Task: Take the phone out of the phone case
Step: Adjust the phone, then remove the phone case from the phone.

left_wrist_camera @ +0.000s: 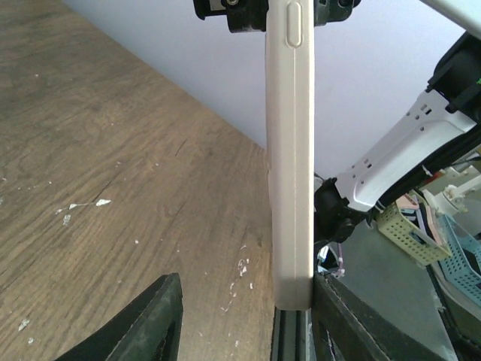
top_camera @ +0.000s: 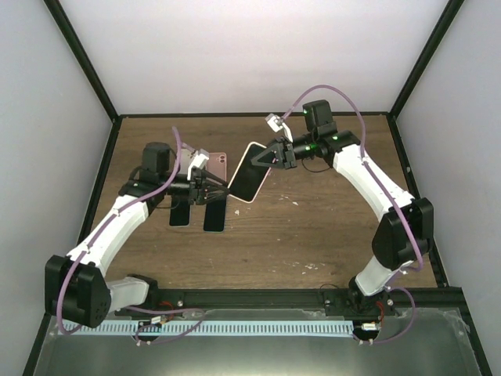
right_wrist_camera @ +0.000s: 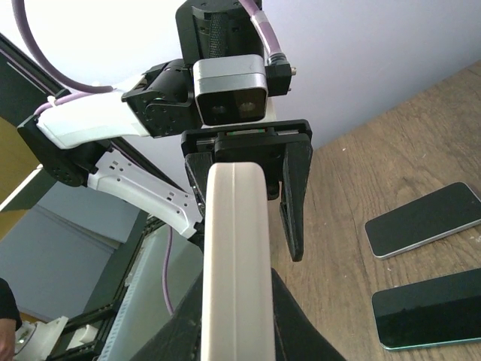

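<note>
A phone [top_camera: 250,174], dark screen up, sits in a cream phone case [left_wrist_camera: 289,150] held tilted above the table. My right gripper [top_camera: 272,155] is shut on the case's far upper end; the case's edge [right_wrist_camera: 234,248] fills the space between its fingers. My left gripper [top_camera: 222,189] is open around the lower end. There the case rests against the right finger [left_wrist_camera: 353,323], while the left finger [left_wrist_camera: 143,323] stands well apart from it.
Two dark bare phones [top_camera: 182,213] [top_camera: 215,216] lie side by side on the wooden table under the left gripper, also seen as phone [right_wrist_camera: 425,218] and phone [right_wrist_camera: 428,308]. A pink flat item [top_camera: 218,164] lies behind them. Black frame posts bound the table.
</note>
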### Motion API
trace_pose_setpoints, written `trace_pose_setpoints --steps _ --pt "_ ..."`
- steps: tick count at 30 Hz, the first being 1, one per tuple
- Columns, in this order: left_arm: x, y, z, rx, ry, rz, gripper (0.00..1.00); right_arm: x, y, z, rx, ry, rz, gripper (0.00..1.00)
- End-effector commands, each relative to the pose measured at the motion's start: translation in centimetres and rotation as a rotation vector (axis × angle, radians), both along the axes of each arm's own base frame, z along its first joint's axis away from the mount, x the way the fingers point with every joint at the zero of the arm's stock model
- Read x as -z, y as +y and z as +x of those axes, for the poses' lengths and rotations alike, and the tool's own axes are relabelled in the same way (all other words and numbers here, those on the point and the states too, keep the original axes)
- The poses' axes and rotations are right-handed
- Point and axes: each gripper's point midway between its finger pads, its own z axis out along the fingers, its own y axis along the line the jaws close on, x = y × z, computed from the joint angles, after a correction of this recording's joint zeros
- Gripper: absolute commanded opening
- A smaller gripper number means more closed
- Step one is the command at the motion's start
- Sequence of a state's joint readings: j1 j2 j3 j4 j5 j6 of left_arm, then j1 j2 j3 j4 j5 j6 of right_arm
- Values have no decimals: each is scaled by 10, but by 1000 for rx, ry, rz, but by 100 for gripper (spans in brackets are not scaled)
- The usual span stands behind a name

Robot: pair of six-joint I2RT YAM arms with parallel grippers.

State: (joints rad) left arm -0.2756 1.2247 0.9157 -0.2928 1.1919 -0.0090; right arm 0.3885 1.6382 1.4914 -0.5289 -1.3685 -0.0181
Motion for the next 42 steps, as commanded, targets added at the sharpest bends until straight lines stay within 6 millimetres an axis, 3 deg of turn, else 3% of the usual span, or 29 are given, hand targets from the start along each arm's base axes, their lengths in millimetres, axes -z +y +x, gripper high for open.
trace_pose_setpoints --steps 1,12,19,27,35,42 --pt "5 2 9 -34 4 -2 46 -34 -8 -21 -54 -66 75 1" --pt "24 12 28 -100 15 20 38 -48 -14 -40 -152 -38 139 1" --pt "43 19 40 -120 55 24 37 -56 -19 -52 -198 -38 170 1" --pt "49 22 44 -135 65 43 38 -60 -21 -54 -214 -40 180 1" --pt "-3 16 4 26 42 -96 54 -52 -20 -38 -142 -44 146 1" --pt "-29 3 -27 133 51 -126 56 -42 -16 -28 -113 -28 125 1"
